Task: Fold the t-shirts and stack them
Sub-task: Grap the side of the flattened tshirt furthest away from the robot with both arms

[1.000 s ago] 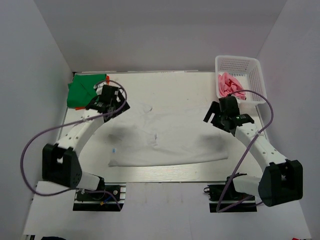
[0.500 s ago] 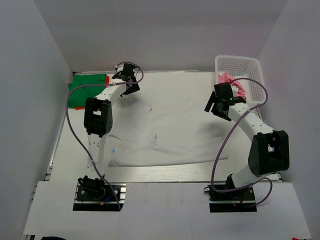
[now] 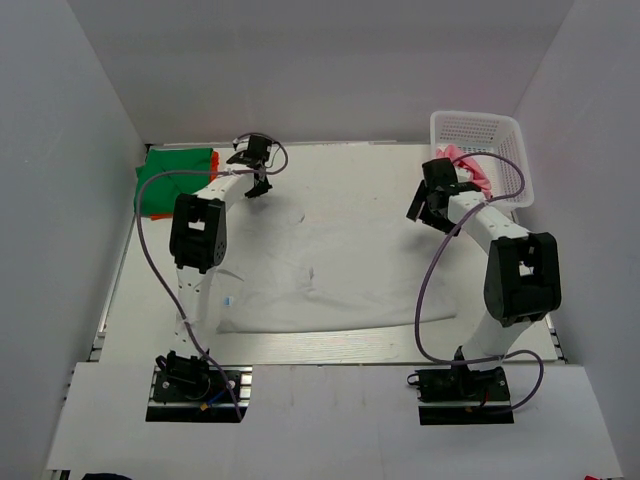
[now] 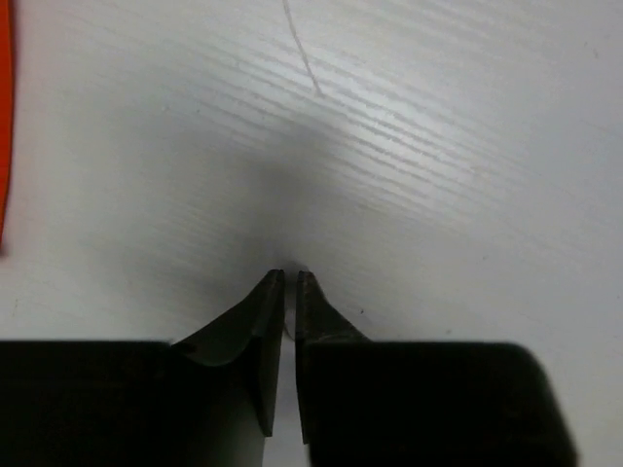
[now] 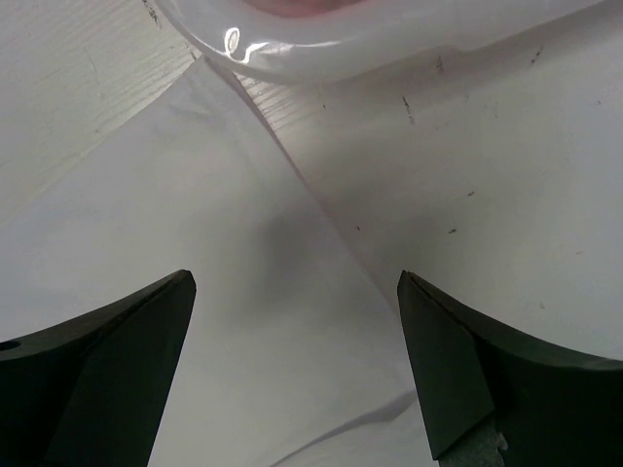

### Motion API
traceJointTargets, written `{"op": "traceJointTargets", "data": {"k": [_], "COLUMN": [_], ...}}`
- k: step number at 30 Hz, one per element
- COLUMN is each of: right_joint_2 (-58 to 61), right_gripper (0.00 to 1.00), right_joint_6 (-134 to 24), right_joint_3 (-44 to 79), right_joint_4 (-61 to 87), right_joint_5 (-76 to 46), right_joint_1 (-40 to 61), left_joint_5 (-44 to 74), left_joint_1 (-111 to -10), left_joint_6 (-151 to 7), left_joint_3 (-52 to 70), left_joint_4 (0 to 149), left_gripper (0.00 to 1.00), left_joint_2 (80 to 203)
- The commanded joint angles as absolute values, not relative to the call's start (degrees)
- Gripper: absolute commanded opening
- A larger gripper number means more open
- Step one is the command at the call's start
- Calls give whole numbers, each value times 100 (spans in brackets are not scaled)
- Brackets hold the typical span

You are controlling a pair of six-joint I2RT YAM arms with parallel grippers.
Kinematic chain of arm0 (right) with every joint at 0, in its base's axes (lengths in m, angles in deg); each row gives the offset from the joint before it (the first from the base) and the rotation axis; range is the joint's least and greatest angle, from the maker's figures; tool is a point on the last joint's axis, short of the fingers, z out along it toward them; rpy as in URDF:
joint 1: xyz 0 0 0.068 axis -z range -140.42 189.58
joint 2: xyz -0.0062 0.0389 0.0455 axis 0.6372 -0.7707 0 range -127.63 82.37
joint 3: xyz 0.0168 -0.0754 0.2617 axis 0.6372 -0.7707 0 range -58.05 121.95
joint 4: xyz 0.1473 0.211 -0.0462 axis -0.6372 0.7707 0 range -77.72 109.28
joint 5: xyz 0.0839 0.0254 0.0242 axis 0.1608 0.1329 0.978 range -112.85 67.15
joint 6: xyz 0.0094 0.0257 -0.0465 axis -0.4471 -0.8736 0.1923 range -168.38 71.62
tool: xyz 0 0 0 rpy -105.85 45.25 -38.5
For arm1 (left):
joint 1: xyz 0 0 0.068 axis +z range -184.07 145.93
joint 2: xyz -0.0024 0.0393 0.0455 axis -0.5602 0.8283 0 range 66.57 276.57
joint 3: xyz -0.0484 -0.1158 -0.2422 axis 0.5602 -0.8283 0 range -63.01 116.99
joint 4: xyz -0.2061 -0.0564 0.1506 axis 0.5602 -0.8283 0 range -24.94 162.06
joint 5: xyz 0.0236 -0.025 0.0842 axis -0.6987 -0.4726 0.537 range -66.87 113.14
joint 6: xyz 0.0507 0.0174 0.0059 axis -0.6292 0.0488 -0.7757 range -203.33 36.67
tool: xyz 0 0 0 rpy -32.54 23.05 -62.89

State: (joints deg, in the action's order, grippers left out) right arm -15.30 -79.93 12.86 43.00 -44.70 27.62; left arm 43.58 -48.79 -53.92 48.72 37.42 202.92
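The large white t-shirt (image 3: 330,270) lies spread flat across the middle of the table. My left gripper (image 3: 257,188) is down at its far left corner. In the left wrist view its jaws (image 4: 290,274) are almost together, with a thin sliver of white cloth pinched between them. My right gripper (image 3: 420,212) hovers open over the shirt's far right edge (image 5: 243,253), with nothing between its fingers. Green (image 3: 160,185) and orange (image 3: 214,156) t-shirts lie at the far left. A pink t-shirt (image 3: 468,166) sits in the basket.
The white mesh basket (image 3: 480,130) stands at the far right corner, and its rim (image 5: 389,44) is just beyond my right fingers. An orange edge (image 4: 4,117) shows at the left of the left wrist view. White walls enclose the table on three sides.
Both arms reached out toward the far side of the table, the left to the shirt's far left corner, the right toward the basket. The left jaws closed from wide open.
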Motion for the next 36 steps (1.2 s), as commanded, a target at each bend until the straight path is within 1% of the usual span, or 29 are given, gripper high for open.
{"op": "traceJointTargets", "data": {"k": [1,2,4,5,6,10,13,15,16,18,21,22,27,36], "right_joint_2": [-1764,-1861,-1984,-2063,-2107,-2397,-2678,-2933,-2977,-3057,-3179,-3232,-3496,-3848], "right_gripper": [90,90,90,90,90,90,90,90,89,89,84,84,80,79], "right_joint_6": [-8160,-8204,-8178,-8195,-8187,-8152,-8143,-8169,-8178,-8187,-8178,-8204,-8327,-8661], "right_joint_3": [1691,1718,1849,1859,1937,2166,2342,2667,2772,2808,2755,2790,2852,3107], "right_joint_4": [4278,4286,4190,4164,4163,3997,3908,3978,3979,3787,3505,3504,3399,3478], "right_joint_5": [-4571,-4544,-4448,-4439,-4456,-4447,-4395,-4403,-4351,-4342,-4473,-4491,-4737,-5053], "right_joint_1": [2737,2737,2728,2719,2728,2702,2684,2631,2614,2570,2543,2543,2473,2482], "left_joint_5": [4159,4211,4326,4378,4379,4440,4388,4317,4204,3888,3764,3685,3465,3158], "left_joint_1": [-4866,-4866,-4866,-4866,-4866,-4866,-4866,-4866,-4866,-4866,-4919,-4919,-4919,-4972], "left_joint_6": [-5389,-5336,-5336,-5336,-5336,-5484,-5643,-5765,-5819,-5872,-6082,-6083,-6214,-6338], "left_joint_3": [4291,4229,4123,4054,4053,3975,3781,3579,3491,3263,2613,2455,1707,995], "left_joint_4": [3418,3418,3418,3418,3418,3645,4032,4356,4471,4664,5209,5315,5544,5684], "left_gripper": [19,19,15,11,0,0,0,0,0,0,0,0,0,0], "left_joint_2": [19955,19902,19823,19771,19770,19639,19296,18955,18831,18576,17908,17759,17117,16633]}}
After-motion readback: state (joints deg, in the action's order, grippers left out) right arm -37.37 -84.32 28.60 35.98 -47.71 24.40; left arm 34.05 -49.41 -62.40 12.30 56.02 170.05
